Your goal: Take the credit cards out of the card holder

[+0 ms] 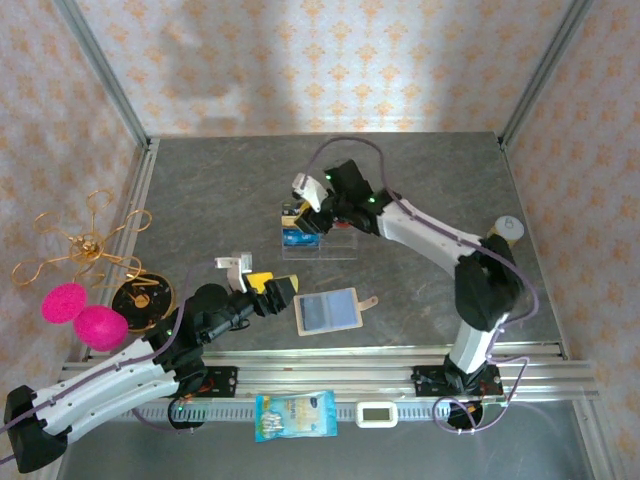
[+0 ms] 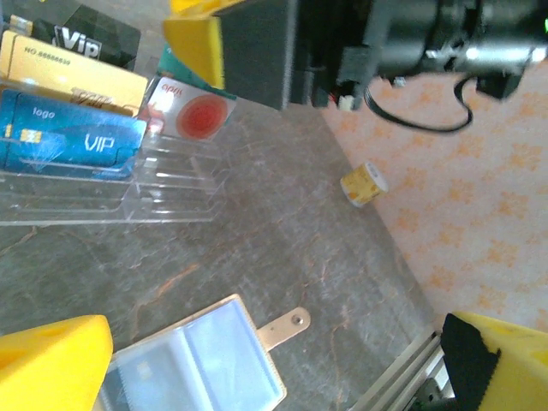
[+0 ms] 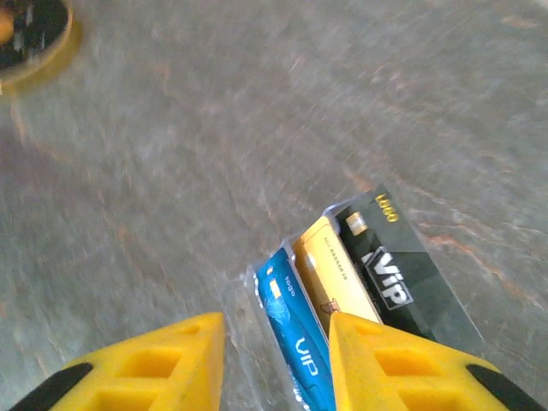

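Grey, stone-patterned table carries everything here. The card holder lies open and flat close to the near edge, about midway along it. Its blue-grey inside faces up and its tan snap tab points toward the right edge. Whether its clear pockets hold anything I cannot tell.

Five credit cards stand on edge in a clear rack at the middle of the table, well apart from the card holder. The blue card is in the front step, the gold card behind it and the black card behind that. A red-and-white card, with a teal one behind it, leans at the rack's right end.

The left gripper hovers just left of the card holder with its yellow fingers spread wide and nothing between them. The right gripper hangs over the rack, above the blue and gold cards. Its fingers are apart too and pinch nothing that I can see.

A small roll of tape sits by the right edge. Near the left edge are a black and gold disc, two pink balls and a gold wire ornament. A snack packet and a small white device lie in front of the arm bases.
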